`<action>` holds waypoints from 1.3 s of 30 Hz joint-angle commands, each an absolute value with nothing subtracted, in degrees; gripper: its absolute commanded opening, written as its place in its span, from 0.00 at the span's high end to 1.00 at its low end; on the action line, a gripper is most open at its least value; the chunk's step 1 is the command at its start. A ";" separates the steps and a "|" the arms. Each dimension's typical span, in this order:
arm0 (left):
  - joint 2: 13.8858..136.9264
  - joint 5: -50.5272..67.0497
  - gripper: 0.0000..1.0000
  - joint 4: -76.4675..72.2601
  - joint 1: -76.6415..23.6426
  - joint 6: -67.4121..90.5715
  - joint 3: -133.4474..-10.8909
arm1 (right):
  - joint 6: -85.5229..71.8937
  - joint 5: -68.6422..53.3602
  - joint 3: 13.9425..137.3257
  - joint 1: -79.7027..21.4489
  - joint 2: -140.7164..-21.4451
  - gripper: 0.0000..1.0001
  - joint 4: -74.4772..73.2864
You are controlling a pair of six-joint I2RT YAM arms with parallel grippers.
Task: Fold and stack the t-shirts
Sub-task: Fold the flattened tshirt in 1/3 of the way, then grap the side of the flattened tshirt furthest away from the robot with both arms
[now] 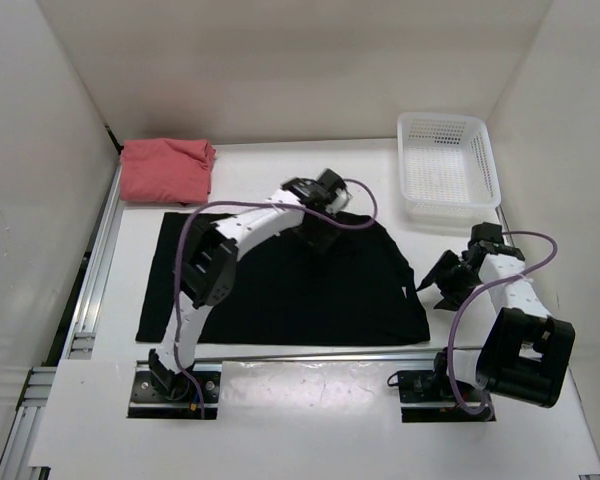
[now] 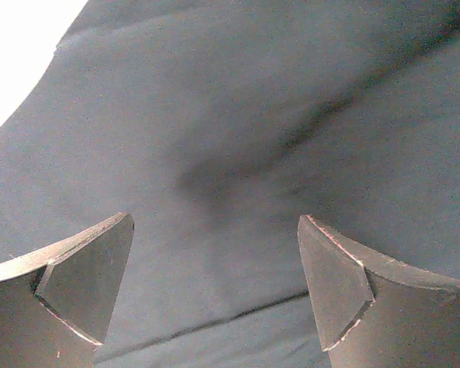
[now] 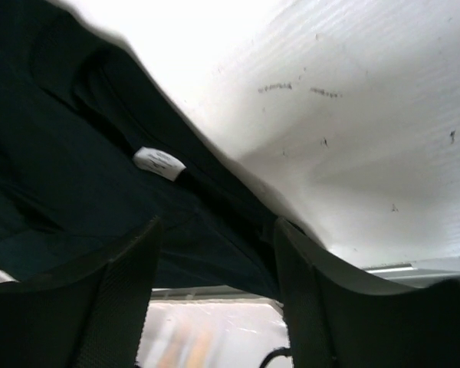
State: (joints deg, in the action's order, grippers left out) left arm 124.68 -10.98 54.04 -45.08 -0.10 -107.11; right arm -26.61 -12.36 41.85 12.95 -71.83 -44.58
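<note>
A black t-shirt [image 1: 280, 290] lies spread flat across the middle of the table. My left gripper [image 1: 318, 238] hovers over its far edge, near the middle. In the left wrist view the left gripper [image 2: 215, 257] is open wide, with only wrinkled black cloth [image 2: 238, 138] below the fingers and nothing between them. My right gripper [image 1: 432, 287] sits just off the shirt's right edge. In the right wrist view it [image 3: 218, 245] is open, facing the shirt's edge and its white label [image 3: 159, 162]. A salmon pink t-shirt [image 1: 165, 170] lies folded at the back left corner.
A white perforated basket [image 1: 447, 165] stands at the back right. White walls enclose the table on three sides. An aluminium rail [image 1: 90, 270] runs along the left edge. Both arm bases are at the near edge.
</note>
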 commanded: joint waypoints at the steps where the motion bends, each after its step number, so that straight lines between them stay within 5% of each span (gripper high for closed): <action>1: 113.31 -11.24 0.00 58.71 -34.94 0.00 -105.42 | -26.63 -7.75 42.63 10.64 -70.66 0.34 -47.55; 8: 96.77 -17.67 0.00 48.88 -9.69 0.00 -82.89 | -24.35 -0.02 62.06 -4.17 -79.41 0.34 -45.00; 21: 113.52 -7.90 0.02 42.89 6.68 0.00 -96.92 | -25.66 8.78 119.92 -16.70 -126.19 0.35 -53.33; 30: 126.91 -8.00 0.02 42.36 8.61 0.00 -104.69 | -26.89 8.01 122.70 -17.31 -136.32 0.33 -52.82; 35: 128.93 -6.86 0.02 40.35 9.14 0.00 -101.43 | -24.70 6.94 113.48 -19.16 -133.25 0.33 -52.83; 39: 131.39 -6.07 0.09 40.34 9.14 0.00 -101.95 | -24.69 5.72 111.53 -19.69 -131.14 0.44 -52.21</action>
